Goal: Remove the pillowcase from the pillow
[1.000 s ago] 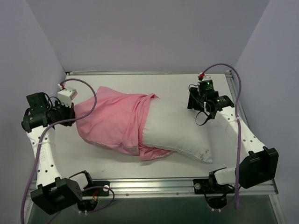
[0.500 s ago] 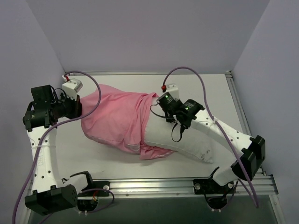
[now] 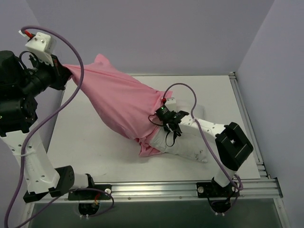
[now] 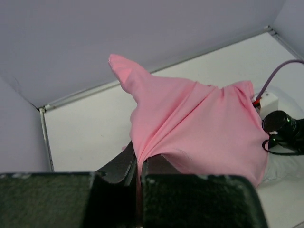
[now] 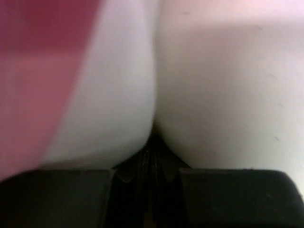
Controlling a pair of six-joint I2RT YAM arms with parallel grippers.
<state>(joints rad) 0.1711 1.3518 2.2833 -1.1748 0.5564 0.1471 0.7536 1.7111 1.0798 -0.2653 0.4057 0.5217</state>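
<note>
Black left gripper (image 3: 65, 72): clenched on a pinch of the pillowcase (image 3: 118, 102), held high over the far left corner of the table (image 3: 95, 142).
Pink pillowcase: pulled taut from that grip, sloping down and right to mid-table; its open end wraps the left end of the pillow (image 3: 187, 145).
Black right gripper (image 3: 160, 129): clamped on a fold of the pillow, just beside the pillowcase mouth.
White pillow: lying on the table, near and right of centre, largely uncovered.

The white table (image 3: 90, 142) carries the off-white pillow (image 3: 190, 145), which lies right of its centre. The pink pillowcase (image 3: 118, 99) has its bunched lower hem resting on the tabletop against the pillow.
</note>
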